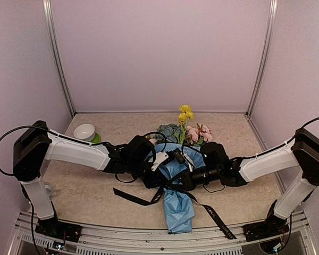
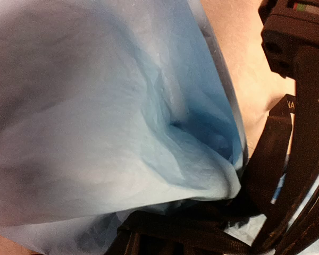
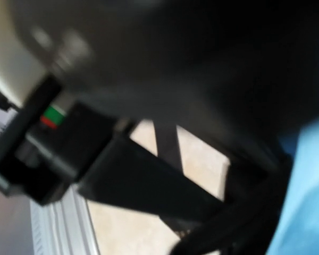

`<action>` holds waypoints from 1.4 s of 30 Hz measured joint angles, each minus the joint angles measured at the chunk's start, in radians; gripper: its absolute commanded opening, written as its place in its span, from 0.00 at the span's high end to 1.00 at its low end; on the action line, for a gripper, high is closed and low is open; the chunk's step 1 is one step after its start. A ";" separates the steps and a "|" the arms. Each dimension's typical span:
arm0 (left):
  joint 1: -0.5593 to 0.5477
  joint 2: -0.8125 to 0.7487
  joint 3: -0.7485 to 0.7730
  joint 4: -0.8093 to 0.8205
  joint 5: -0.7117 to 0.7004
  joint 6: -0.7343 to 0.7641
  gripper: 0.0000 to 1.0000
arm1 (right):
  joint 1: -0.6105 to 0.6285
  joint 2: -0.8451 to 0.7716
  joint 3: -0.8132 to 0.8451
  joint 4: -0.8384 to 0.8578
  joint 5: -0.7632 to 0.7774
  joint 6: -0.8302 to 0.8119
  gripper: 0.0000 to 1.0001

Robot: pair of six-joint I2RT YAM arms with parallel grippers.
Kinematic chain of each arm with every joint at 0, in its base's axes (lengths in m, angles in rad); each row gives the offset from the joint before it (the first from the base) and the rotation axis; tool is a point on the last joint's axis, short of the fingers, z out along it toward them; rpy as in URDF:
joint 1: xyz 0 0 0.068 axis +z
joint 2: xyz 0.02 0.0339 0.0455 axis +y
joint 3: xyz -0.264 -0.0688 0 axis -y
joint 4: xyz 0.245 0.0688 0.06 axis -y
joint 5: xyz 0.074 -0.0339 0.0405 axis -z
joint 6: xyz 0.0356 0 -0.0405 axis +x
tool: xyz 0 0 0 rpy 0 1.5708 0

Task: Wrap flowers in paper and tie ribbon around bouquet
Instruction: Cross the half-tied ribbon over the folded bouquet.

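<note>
The bouquet lies mid-table, its light-blue paper (image 1: 178, 210) cone pointing at the near edge. Yellow, pink and blue-green flowers (image 1: 185, 112) stick out at the far end. The black ribbon (image 1: 217, 217) crosses the cone's waist, with tails trailing left and right. My left gripper (image 1: 165, 159) is at the cone's waist; paper (image 2: 106, 122) fills its view, ribbon (image 2: 271, 154) lies beside it, and its jaws are hidden. My right gripper (image 1: 185, 177) sits at the ribbon crossing, shut. Its view is blurred, showing ribbon (image 3: 167, 143) and paper (image 3: 308, 186); a pinch on ribbon cannot be made out.
A white bowl on a green saucer (image 1: 85, 132) stands at the back left. Both forearms meet over the bouquet, with black cables looping by them. The metal rail (image 1: 149, 236) runs along the near edge, and pale walls close in the back and sides.
</note>
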 measured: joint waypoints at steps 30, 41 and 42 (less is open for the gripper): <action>0.007 0.018 0.017 -0.011 0.022 -0.018 0.76 | -0.092 -0.101 0.060 -0.313 0.132 -0.073 0.99; 0.009 -0.004 -0.036 0.071 0.091 -0.018 0.82 | -0.053 0.022 0.072 -0.204 0.000 -0.099 1.00; 0.009 -0.006 -0.038 0.071 0.098 -0.018 0.83 | -0.051 0.025 0.072 -0.193 -0.004 -0.098 1.00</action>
